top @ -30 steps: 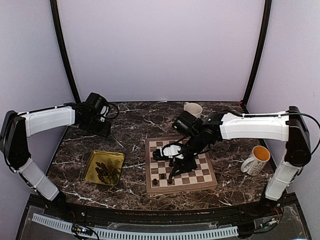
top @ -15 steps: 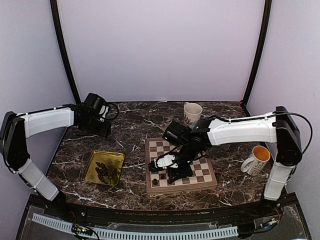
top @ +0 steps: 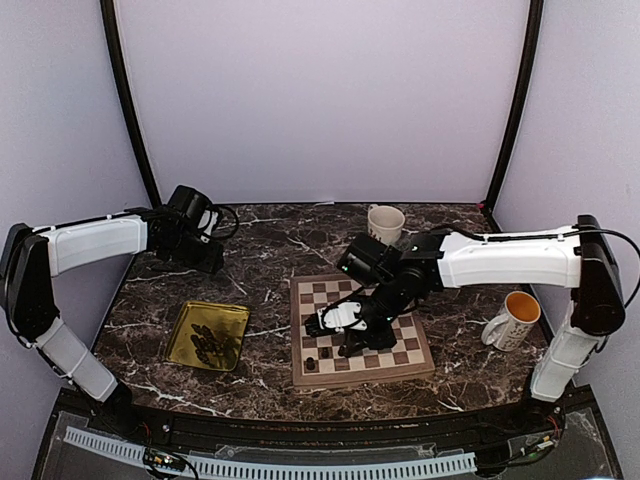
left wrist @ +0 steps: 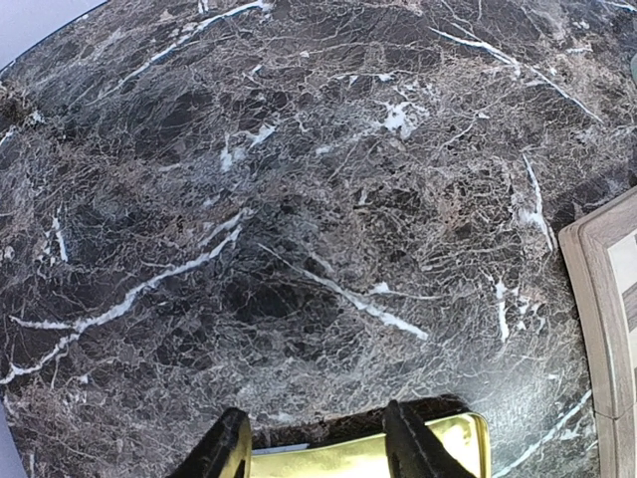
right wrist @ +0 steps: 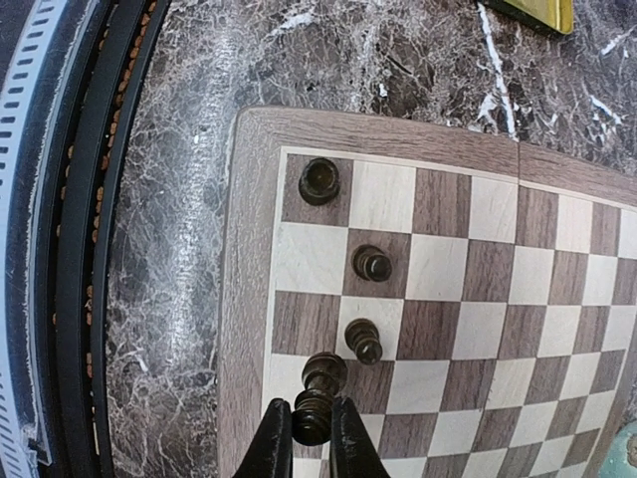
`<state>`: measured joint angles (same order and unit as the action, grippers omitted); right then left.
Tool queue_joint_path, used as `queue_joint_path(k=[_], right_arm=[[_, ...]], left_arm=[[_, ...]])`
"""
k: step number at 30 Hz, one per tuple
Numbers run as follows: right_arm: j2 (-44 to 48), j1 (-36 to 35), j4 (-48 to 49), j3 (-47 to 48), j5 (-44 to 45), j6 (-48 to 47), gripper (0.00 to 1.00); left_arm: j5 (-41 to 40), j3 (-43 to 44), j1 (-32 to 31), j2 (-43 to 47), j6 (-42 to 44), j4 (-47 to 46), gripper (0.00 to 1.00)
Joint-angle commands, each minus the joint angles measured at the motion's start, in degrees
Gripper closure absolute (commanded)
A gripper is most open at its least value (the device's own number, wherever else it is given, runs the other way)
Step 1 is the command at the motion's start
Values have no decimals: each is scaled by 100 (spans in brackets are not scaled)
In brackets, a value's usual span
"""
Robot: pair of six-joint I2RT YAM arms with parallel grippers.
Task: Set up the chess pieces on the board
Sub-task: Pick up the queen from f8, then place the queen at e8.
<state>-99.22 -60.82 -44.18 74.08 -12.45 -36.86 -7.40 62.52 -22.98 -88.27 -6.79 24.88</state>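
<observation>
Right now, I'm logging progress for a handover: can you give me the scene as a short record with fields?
right end effector: shut on one chess piece, over the board
left end effector: open, empty, over the table near the gold tray
board pieces: at least three standing
tray pieces: several
far mug, right mug: both off the board

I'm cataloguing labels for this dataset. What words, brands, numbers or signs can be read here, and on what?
No text can be read in any view.
The board, tray, far mug, orange-lined mug and the piece in the right pincer show no legible marking.
</observation>
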Motion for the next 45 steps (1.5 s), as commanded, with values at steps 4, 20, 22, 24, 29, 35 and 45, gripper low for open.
queue_joint_path(k=[4,20,22,24,29,35,45], right_arm=[[473,-53,-109,-294,149,-66,97],[89,-49,94,-480,22,-117,97],[70,-53,109,-499,41,-116,96],[59,-53,141,-515,54,-111,93],[58,-53,215,-553,102,-77,78],[184,-46,99,-482,119,-51,72],[1345,966,103,-750,-762,-3,68]], left_arm=[[149,-21,48,95,11,-54,52],[147,-41,48,118,-1,-54,52],[156,-28,45,104,1,-45,52],[160,-30,50,95,2,-38,52],[171,-31,42,74,-7,-36,52],[189,-30,41,46,-25,-21,52],[440,-34,40,270,-691,1068,55]])
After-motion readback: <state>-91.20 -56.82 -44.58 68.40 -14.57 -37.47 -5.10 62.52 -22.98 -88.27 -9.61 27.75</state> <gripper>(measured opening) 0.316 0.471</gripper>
